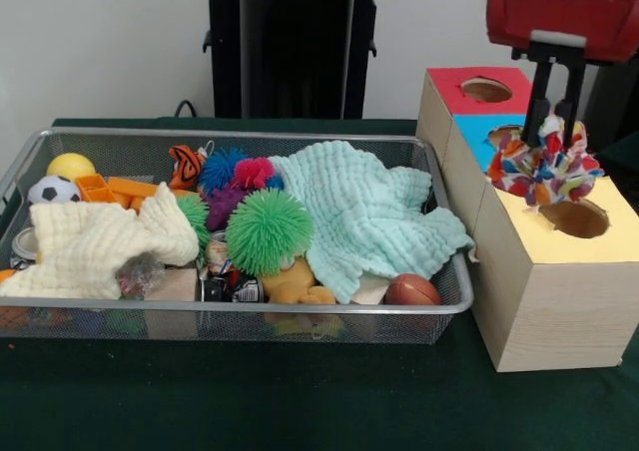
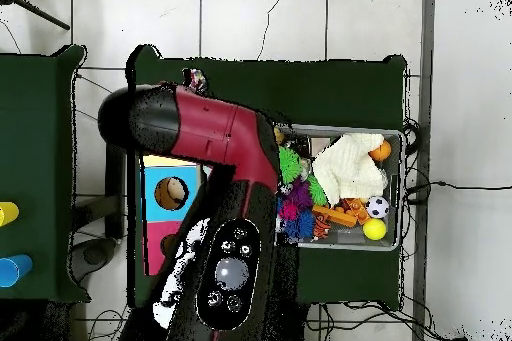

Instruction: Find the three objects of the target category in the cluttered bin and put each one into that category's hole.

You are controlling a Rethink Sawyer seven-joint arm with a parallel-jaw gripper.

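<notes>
Just below the gripper (image 1: 555, 122), clamped on the patchwork ball (image 1: 545, 167), waits the yellow box's hole (image 1: 573, 218) (slightly to one side); first drop looks imminent, others unseen in the bin (image 1: 240, 307)

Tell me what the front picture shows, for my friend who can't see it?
The robot's tool holds a patchwork ball just above the round hole in the yellow-topped wooden box. To the left, a wire bin is full of toys and cloths, including a spiky green ball.
</notes>
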